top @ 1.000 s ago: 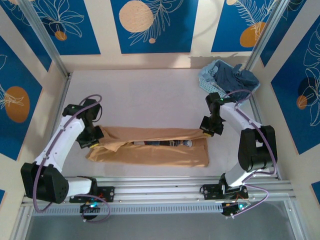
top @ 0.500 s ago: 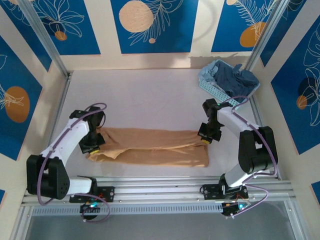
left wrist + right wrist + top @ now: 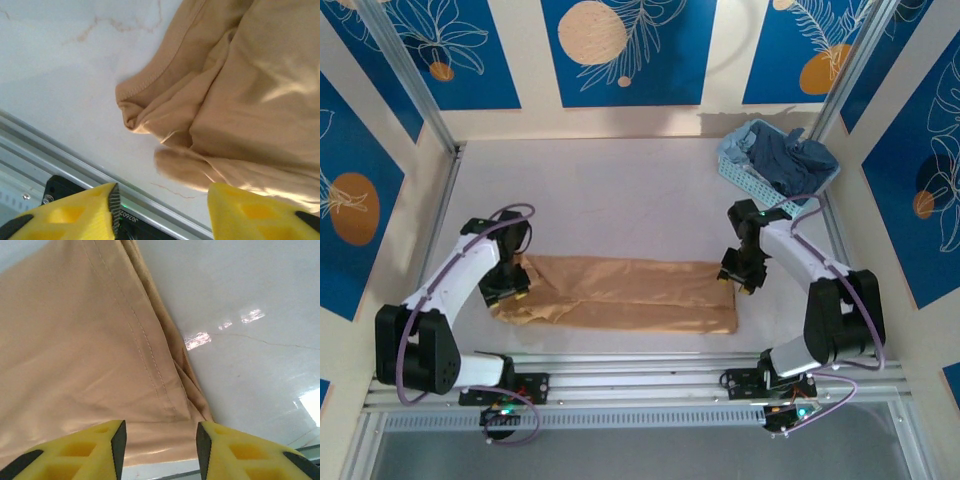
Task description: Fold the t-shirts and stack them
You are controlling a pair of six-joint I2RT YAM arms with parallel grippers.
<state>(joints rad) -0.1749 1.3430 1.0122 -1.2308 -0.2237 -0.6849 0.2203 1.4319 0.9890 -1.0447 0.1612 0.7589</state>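
A tan-orange t-shirt (image 3: 620, 295) lies folded into a long band across the near part of the table, plain side up. Its crumpled left end (image 3: 200, 120) sits just ahead of my left gripper (image 3: 507, 290), whose yellow jaws stand open with nothing between them. My right gripper (image 3: 738, 277) hovers at the band's right end, open too, over a stitched hem corner (image 3: 170, 400). A dusty dark blue t-shirt (image 3: 785, 160) is heaped in the basket at the back right.
The light-blue lattice basket (image 3: 740, 172) stands in the far right corner. Aluminium rails (image 3: 640, 380) run along the near table edge, close below the shirt. The white tabletop (image 3: 620, 200) stretches behind the shirt.
Both grippers were shut on the shirt's ends and have now opened, letting the cloth drop. The fold is laid flat, hiding the printed strip seen a second ago.
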